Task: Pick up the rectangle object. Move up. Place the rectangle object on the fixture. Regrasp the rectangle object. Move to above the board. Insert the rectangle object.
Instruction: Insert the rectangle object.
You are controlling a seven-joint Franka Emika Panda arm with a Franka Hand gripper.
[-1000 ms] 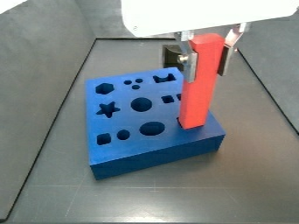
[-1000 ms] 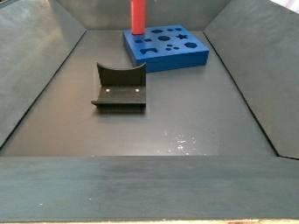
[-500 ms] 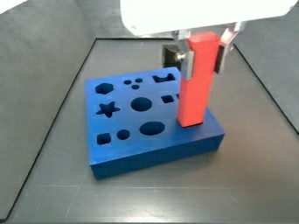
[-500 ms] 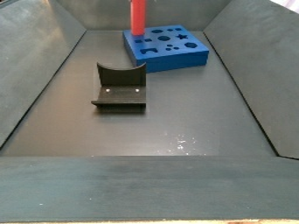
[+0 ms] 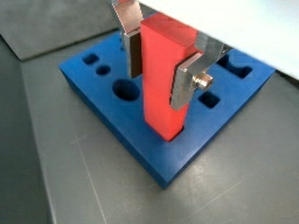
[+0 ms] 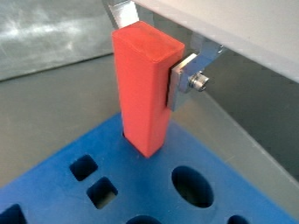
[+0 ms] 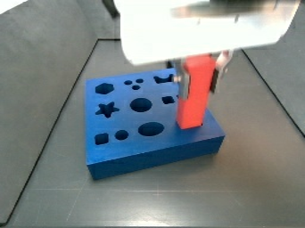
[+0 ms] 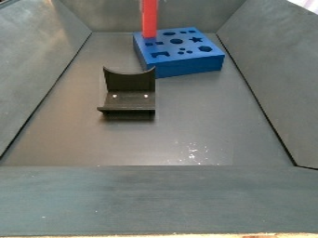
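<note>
The red-orange rectangle object (image 5: pixel 163 83) stands upright, clamped between my gripper's (image 5: pixel 160 63) silver fingers (image 5: pixel 187 81). Its lower end meets the top of the blue board (image 5: pixel 122 131) near one edge; I cannot tell how deep it sits. Both wrist views show it (image 6: pixel 143 87) over the board (image 6: pixel 140 188). In a side view the bar (image 7: pixel 194 93) stands at the board's (image 7: pixel 155 147) right side under the gripper (image 7: pixel 201 67). In a side view the bar (image 8: pixel 148 19) is at the board's (image 8: pixel 180 51) far left corner, the gripper out of frame. The dark fixture (image 8: pixel 126 93) sits apart, empty.
The board has several cut-out holes, among them a star (image 7: pixel 107 110) and circles (image 7: pixel 141 104). Dark bin walls (image 8: pixel 44 84) slope up round the floor.
The gripper and the bar have come lower toward the board, and the board looks shifted slightly in the side view. The fixture has not moved.
</note>
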